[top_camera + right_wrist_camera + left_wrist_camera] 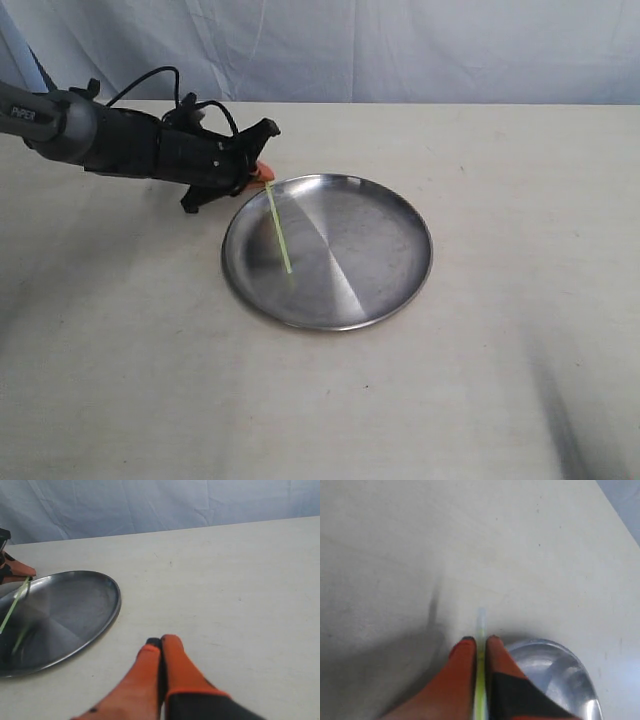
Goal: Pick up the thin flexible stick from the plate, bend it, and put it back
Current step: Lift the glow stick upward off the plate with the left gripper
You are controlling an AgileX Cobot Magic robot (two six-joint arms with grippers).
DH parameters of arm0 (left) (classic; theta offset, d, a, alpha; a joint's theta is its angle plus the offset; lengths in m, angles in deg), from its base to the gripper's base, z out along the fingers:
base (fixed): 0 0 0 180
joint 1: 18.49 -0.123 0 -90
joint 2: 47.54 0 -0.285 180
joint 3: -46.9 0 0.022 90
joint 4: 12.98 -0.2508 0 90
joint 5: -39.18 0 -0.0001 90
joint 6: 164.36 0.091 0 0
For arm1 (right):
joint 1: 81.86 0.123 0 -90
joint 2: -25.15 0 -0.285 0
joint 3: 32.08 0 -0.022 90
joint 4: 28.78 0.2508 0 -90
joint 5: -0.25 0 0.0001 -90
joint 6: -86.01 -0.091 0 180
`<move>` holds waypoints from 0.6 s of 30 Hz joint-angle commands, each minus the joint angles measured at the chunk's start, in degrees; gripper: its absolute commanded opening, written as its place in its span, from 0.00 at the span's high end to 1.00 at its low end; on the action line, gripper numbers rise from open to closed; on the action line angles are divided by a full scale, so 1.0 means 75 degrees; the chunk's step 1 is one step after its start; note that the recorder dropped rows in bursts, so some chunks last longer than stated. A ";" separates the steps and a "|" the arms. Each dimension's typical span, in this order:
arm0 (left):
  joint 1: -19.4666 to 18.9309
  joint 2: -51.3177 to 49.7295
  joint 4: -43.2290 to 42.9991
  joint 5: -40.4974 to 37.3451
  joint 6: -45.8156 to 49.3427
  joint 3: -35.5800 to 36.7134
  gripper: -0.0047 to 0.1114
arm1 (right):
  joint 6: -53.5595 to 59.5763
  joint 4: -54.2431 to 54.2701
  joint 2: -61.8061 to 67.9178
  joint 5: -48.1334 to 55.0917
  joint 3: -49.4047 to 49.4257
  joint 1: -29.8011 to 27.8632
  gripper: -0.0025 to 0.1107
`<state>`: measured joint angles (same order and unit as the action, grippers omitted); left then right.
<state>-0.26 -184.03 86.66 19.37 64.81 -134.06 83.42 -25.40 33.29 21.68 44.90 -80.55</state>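
Stick (279, 232) straight, from fingers (462, 672) — pointing into plate (380, 275)

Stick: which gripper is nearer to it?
Left. The left gripper is shut on the stick at the rim of the plate; the right gripper is shut over the table beside the plate, apart from the stick.

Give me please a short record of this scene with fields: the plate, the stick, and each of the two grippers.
plate: the plate lies on the table, with only the stick over it
stick: the thin flexible stick is straight, not yet bent; one end is gripped and the rest reaches over the plate
left gripper: left gripper is shut on the stick at the plate's rim
right gripper: right gripper is shut, empty, over the table, apart from the plate
stick's far end: cannot tell whether it touches the plate
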 commanded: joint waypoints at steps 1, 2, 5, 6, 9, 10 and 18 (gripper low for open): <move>0.0027 0.0647 0.0041 0.0177 0.0564 -0.0015 0.96 | 0.0005 -0.0031 -0.0047 -0.0095 0.0031 -0.0023 0.98; 0.0027 0.0800 0.0041 0.0272 0.0630 -0.0015 0.96 | 0.0005 -0.0031 -0.0047 -0.0095 0.0031 -0.0023 0.98; 0.0027 0.1267 -0.0001 0.0322 0.0756 0.0061 0.96 | 0.0005 -0.0049 -0.0047 -0.0063 0.0031 -0.0023 0.98; 0.0027 0.1463 -0.0142 0.0357 0.0756 0.0131 0.96 | 0.0005 -0.0049 -0.0047 -0.0079 0.0031 -0.0023 0.98; 0.0027 0.2101 -0.0447 0.0407 0.0833 0.0407 0.96 | 0.0005 -0.0049 -0.0047 -0.0079 0.0031 -0.0023 0.98; 0.0027 0.2367 -0.0490 0.0407 0.0849 0.0531 0.96 | 0.0005 -0.0049 -0.0047 -0.0079 0.0031 -0.0023 0.98; 0.0027 0.5045 -0.0976 -0.0179 0.0849 0.2097 0.96 | 0.0005 -0.0049 -0.0047 -0.0079 0.0031 -0.0023 0.98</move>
<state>-0.26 -152.91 81.32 20.82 70.92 -122.75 83.42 -25.40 33.29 21.68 44.90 -80.55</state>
